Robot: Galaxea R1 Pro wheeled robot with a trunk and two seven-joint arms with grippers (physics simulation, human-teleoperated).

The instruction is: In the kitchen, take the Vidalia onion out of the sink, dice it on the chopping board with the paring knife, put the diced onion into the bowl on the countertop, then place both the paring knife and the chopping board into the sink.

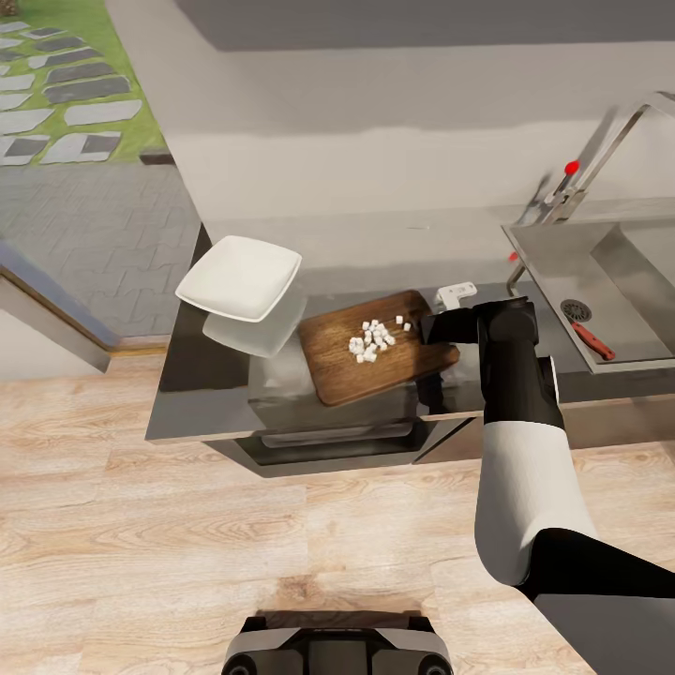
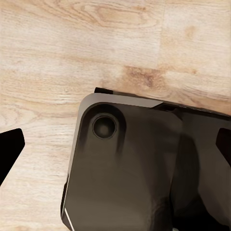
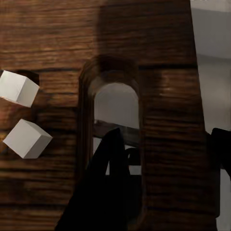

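Bowl, white, one of it, sits just left of the chopping board with its rim tilted over the counter; close by, so I judge the dice get tipped or swept across into it.

Board lies flat on the counter, my landmark for everything else. One loose pile of diced onion sits on its middle; about twenty small white cubes, too bunched for an exact count. Two of those cubes show in my right wrist camera beside the board's slot hole.

My right gripper is at the board's right edge. One dark finger pokes into the slot, the other sits outside the edge, so I'm straddling that strip of wood. Whether the fingers are already pressing on it I cannot tell. Likely setup for lifting the board to dump the dice.

Right of the board: sink, one knife already lying in it by the drain. Knife step looks done.

Left gripper: my left wrist camera looks down at the wood floor and my own dark base; dark finger tips sit well apart, nothing between them.
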